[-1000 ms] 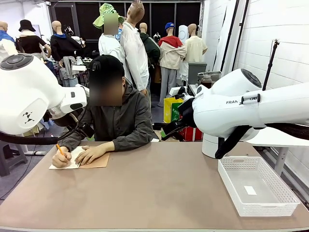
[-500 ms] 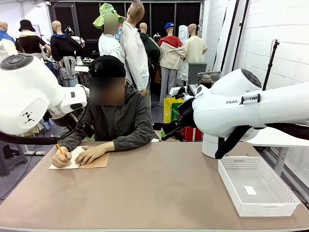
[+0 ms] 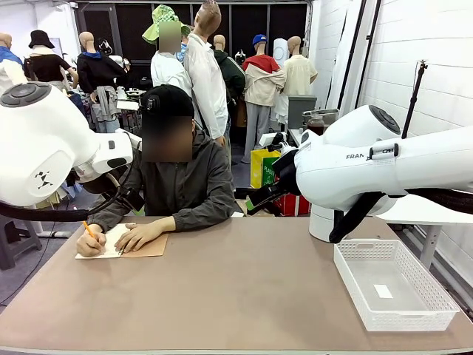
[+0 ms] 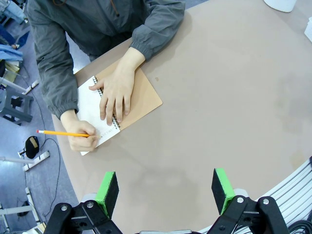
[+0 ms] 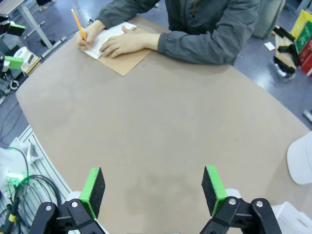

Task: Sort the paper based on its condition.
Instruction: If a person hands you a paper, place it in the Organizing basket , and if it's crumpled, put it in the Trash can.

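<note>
No loose paper is in view. A person at the far side writes with an orange pencil (image 4: 61, 132) on the white page of a tan-covered spiral notebook (image 3: 150, 247) (image 4: 144, 95) (image 5: 125, 61). One of the person's hands lies flat on the notebook. My left gripper (image 4: 165, 187) hangs open high above bare tabletop, on my side of the notebook. My right gripper (image 5: 153, 190) is also open, high over the middle of the table, with nothing between its fingers.
A white plastic basket (image 3: 356, 287) stands at the table's right side, with a small white label on its floor. The brown table (image 3: 244, 288) has wide free room between notebook and basket. The person's arms (image 5: 195, 41) rest along the far edge.
The person's pencil hand has shifted slightly while writing. Both arms have stayed still.
</note>
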`<state>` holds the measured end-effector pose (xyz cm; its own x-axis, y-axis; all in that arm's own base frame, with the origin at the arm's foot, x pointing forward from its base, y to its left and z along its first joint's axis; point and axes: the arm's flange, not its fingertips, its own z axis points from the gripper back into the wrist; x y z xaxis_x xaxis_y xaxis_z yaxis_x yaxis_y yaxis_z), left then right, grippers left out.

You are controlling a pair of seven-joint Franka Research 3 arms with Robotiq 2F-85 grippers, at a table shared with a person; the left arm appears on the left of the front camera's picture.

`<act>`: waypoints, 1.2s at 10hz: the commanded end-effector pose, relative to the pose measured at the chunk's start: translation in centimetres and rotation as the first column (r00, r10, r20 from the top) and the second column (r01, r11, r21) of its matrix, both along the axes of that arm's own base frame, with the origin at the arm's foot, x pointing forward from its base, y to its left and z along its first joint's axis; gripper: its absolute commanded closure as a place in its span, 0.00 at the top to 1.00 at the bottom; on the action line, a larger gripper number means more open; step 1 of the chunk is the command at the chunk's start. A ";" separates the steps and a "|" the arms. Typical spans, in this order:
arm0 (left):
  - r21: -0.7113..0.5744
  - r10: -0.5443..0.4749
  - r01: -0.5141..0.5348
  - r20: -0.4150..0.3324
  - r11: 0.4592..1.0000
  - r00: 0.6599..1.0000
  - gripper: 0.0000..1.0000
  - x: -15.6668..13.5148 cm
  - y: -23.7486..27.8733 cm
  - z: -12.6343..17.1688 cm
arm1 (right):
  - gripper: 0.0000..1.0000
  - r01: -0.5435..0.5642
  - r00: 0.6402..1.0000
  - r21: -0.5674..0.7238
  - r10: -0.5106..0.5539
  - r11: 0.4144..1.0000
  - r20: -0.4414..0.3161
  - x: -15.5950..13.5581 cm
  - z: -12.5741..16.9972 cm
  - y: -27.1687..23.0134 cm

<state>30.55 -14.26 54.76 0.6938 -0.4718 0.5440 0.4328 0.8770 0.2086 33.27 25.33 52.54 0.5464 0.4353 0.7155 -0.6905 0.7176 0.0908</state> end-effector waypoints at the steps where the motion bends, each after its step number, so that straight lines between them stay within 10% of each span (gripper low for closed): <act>1: 0.005 -0.010 0.010 -0.005 1.000 1.000 1.00 0.1 0.2 0.0 | 1.00 0.002 1.000 -0.003 -0.002 1.000 -0.014 0.1 0.1 0.0; 12: 0.005 -0.010 0.010 -0.005 1.000 1.000 1.00 0.1 0.2 0.0 | 1.00 0.002 1.000 -0.003 -0.002 1.000 -0.014 0.1 0.1 0.0</act>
